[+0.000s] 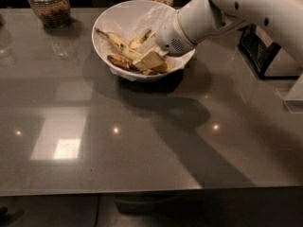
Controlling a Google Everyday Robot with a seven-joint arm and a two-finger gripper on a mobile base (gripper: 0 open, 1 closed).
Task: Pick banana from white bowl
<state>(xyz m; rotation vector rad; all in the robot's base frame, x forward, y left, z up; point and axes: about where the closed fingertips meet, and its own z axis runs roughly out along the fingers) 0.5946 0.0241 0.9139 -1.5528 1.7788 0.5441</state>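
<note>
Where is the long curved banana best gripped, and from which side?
I would take the banana at its middle, from above, closing across its width: it lies flat in the white bowl, stem pointing left, top bare. The gripper is in the bowl, at its right end.

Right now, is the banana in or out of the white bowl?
In: the banana lies inside the white bowl, with the gripper down beside it.

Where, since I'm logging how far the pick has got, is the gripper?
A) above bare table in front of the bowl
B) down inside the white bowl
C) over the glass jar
B: the gripper is down inside the white bowl, among the other bananas, just right of the long curved banana.
</note>
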